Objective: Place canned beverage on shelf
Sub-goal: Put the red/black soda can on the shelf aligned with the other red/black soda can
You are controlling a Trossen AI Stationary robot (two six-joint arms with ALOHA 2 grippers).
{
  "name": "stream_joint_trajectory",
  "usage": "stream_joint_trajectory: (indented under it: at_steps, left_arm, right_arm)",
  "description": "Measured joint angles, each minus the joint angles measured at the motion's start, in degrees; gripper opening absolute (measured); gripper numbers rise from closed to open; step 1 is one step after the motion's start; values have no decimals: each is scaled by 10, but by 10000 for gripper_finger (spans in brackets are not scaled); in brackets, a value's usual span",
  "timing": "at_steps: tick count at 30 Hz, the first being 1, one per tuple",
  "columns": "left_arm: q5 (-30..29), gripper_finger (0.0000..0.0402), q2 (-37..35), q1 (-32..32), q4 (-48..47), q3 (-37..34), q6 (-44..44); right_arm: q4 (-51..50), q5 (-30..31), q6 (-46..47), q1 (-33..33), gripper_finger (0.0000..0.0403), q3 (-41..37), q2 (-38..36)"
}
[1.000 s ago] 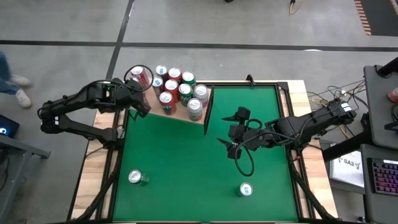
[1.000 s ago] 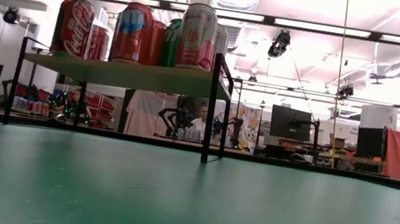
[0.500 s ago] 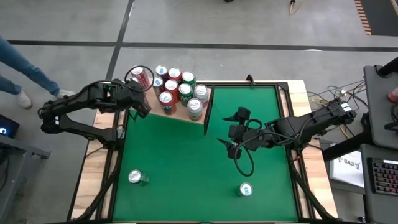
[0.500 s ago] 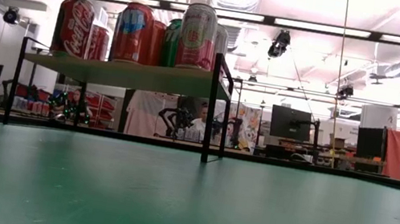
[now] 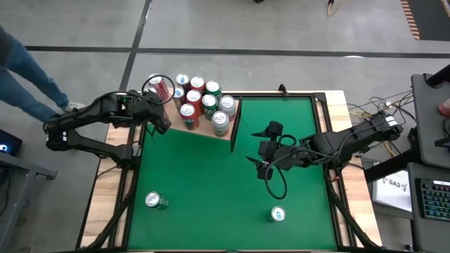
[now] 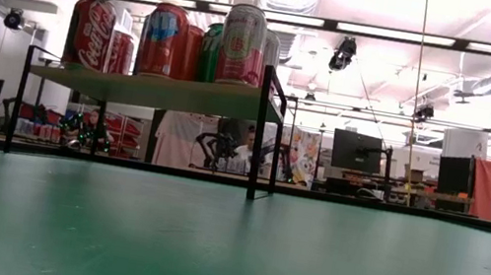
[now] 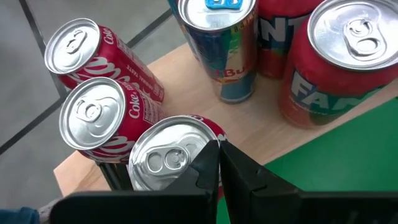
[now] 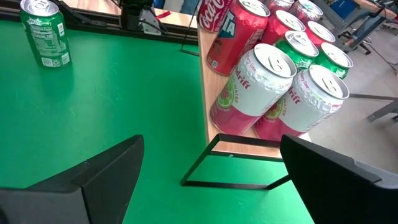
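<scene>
- While the left gripper [image 7: 219, 149] sits clenched and empty over the shelf's [image 5: 204, 131] outer corner, above the cans parked there, which arm takes the next can?
- The right gripper [image 5: 261, 169], I'd judge. It hangs spread wide, holding nothing, just past the shelf's end panel [image 5: 234, 126]. One can [image 5: 279, 213] stands upright, axis vertical, well out from that end. The second can [image 5: 154, 200] stands well out from the shelf's other end.
</scene>
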Motion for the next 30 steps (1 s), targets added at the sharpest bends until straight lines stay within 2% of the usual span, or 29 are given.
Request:
stream_joint_trajectory:
  at_steps: [20,30]
  left_arm:
    - [33,0,-23,0,-10,-1,-6]
    - [13,0,-10,0,57,-1,0]
  right_arm:
    - [0,0,-1,0,368,-1,0]
    - [1,0,-1,0,368,-1,0]
